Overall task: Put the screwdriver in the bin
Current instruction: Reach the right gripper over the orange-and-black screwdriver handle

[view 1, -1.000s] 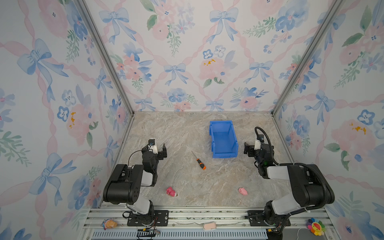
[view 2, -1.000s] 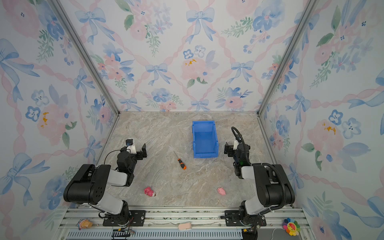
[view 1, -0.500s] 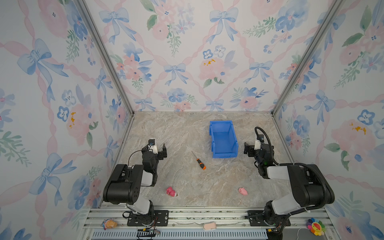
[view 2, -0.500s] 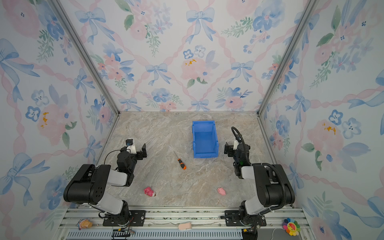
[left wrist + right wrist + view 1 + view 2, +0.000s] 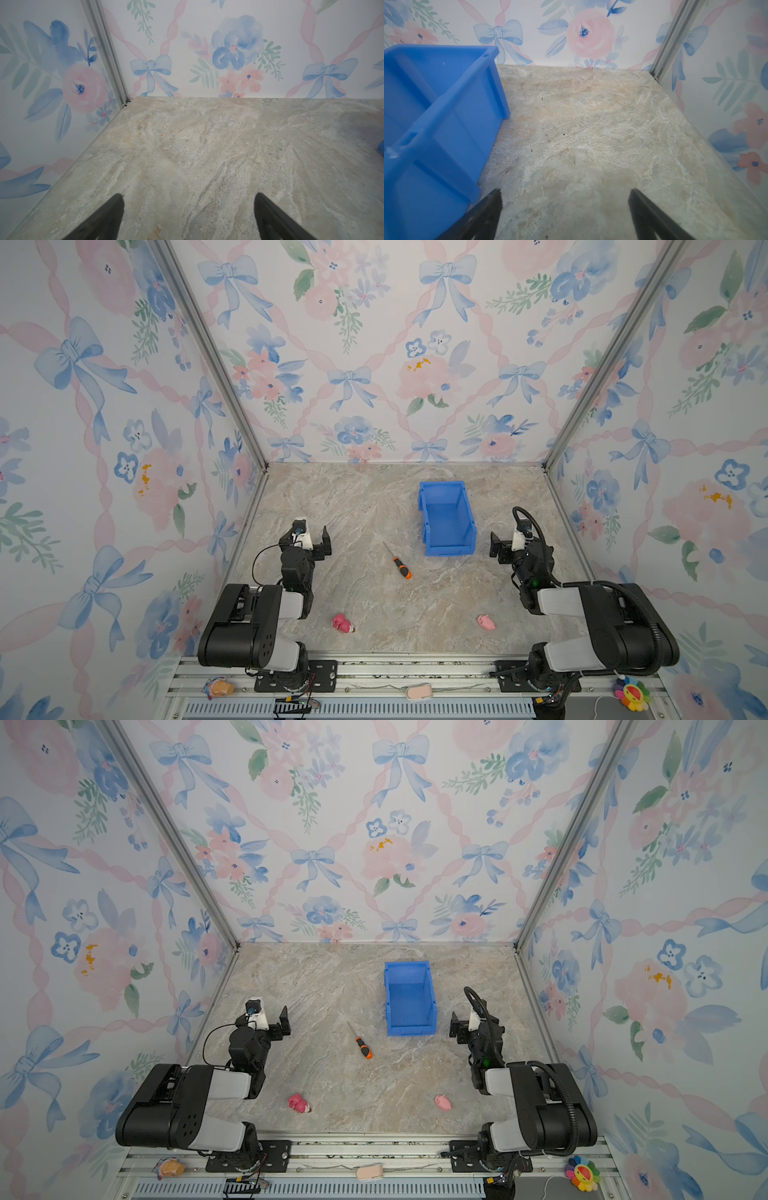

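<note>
Left of bin (image 5: 449,548): bare tabletop (image 5: 353,506), wide open.
Right of bin: narrow lane, right gripper (image 5: 564,195) just beside.
Front of bin: screwdriver (image 5: 399,562) near.

The tabletop (image 5: 365,506) is a flat slab with a beige and grey marbled stone pattern, and four things lie on it. A blue bin (image 5: 451,548) stands upright right of the middle, toward the back, with its lowered front facing the near edge; in the right wrist view its wall (image 5: 446,124) sits flush on the stone. A screwdriver (image 5: 397,561) lies flat near the middle, to the left of the bin's front corner and apart from it, its thin shaft pointing back and left and its orange butt toward the near side. Close to the near edge lie a deep pink toy (image 5: 342,622) on the left and a paler pink toy (image 5: 486,622) on the right, well apart.
</note>
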Available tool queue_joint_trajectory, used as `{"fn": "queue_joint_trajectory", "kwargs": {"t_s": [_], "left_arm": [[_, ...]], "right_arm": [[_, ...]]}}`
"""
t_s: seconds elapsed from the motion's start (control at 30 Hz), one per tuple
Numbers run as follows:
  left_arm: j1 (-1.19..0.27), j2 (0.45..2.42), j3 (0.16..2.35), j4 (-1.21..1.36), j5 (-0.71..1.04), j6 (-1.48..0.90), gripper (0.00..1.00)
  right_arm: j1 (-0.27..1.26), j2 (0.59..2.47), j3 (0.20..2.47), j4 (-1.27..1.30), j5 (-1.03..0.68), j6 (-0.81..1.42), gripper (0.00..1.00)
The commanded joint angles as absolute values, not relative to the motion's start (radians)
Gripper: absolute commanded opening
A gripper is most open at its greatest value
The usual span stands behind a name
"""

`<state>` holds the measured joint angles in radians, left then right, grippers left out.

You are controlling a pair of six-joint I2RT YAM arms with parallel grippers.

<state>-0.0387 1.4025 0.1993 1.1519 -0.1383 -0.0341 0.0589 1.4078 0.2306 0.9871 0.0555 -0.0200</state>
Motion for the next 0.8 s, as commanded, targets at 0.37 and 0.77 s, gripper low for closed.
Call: {"fn": "queue_joint_trajectory", "kwargs": {"t_s": [0.37,0.77], "left_arm": [[-0.079,1.211,0.16,0.922,-0.274,-0.105,0.98],[-0.092,1.043,0.338,0.373,-0.287,-0.167,0.98]], "right_arm": [[0.059,1.003,0.26,0.436,0.145,0.028,0.97],[0.259,0.828,0.511,-0.142,0.324,0.138,0.97]]}}
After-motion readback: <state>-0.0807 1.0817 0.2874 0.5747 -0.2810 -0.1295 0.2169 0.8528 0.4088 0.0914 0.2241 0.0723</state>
